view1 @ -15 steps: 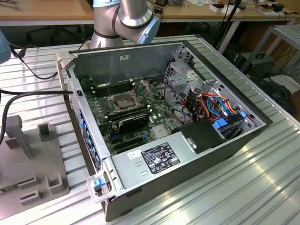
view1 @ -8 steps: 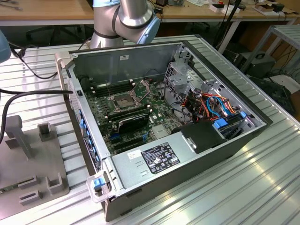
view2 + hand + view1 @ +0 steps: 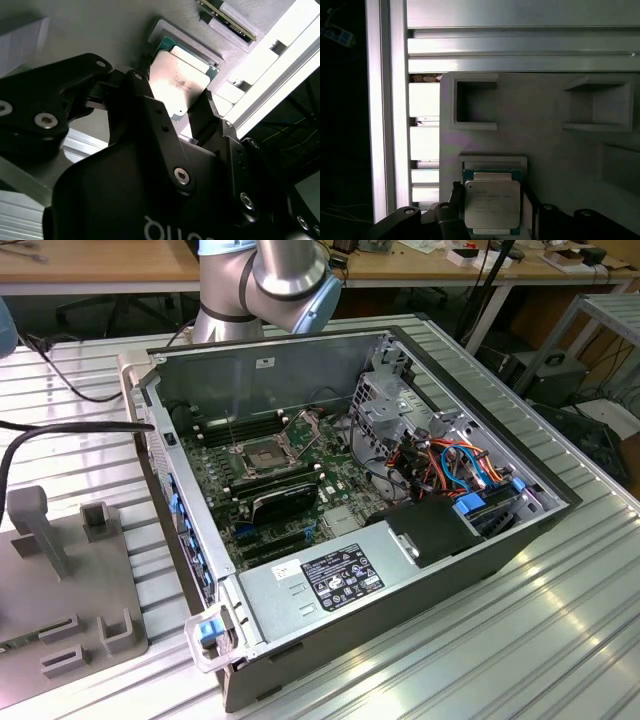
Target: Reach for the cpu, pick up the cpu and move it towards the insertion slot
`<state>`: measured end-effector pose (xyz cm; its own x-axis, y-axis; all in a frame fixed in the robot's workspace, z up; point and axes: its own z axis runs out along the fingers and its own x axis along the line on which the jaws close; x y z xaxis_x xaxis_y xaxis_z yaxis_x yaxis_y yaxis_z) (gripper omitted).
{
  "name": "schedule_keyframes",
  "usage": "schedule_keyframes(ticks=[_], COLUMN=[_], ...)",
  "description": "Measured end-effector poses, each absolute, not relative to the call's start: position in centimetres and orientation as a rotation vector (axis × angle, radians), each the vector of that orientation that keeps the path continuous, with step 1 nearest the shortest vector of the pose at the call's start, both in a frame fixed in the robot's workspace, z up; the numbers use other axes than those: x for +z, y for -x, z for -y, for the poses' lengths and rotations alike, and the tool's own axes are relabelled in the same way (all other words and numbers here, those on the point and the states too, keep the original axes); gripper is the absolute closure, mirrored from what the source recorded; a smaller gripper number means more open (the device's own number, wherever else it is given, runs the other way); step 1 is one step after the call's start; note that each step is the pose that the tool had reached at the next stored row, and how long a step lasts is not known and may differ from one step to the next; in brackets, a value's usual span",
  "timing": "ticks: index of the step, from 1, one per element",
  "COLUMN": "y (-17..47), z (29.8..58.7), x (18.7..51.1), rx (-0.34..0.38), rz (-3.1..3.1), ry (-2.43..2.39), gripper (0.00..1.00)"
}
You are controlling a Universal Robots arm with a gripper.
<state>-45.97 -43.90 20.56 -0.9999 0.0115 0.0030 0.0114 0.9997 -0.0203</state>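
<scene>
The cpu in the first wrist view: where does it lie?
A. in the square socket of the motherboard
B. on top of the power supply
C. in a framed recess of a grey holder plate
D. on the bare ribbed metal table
C: the cpu lies flat in a framed recess of the grey holder plate, with the pincer close around it.

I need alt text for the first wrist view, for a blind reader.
The cpu lies flat in a recess of a grey holder plate, with the gripper right at it. Two square pockets sit further along the plate, which rests on aluminium rails.
</scene>
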Motion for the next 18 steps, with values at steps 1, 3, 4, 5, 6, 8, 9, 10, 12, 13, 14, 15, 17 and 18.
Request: schedule_keyframes(ticks=[1,3,4,5,6,8,9,10,12,13,14,15,17,18], y=[46.0,46.0,46.0,46.0,46.0,46.0,46.0,46.0,46.0,46.0,46.0,46.0,46.0,46.0], z=[43.9,43.9,43.9,43.9,43.9,43.9,43.9,43.9,43.9,43.9,43.9,43.9,43.9,43.9], x=[20.8,21.0,21.0,21.0,21.0,21.0,21.0,21.1,21.3,21.4,21.6,21.7,22.0,22.1], rx=[0.032,0.032,0.032,0.032,0.032,0.032,0.032,0.032,0.03,0.03,0.03,0.029,0.03,0.029], rz=[3.138,3.138,3.138,3.138,3.139,3.138,3.138,3.138,3.138,3.138,3.138,3.138,3.138,3.138], ry=[0.018,0.018,0.018,0.018,0.018,0.018,0.018,0.018,0.018,0.018,0.018,0.018,0.018,0.018], gripper=[0.45,0.45,0.45,0.45,0.45,0.45,0.45,0.45,0.45,0.45,0.45,0.45,0.45,0.45])
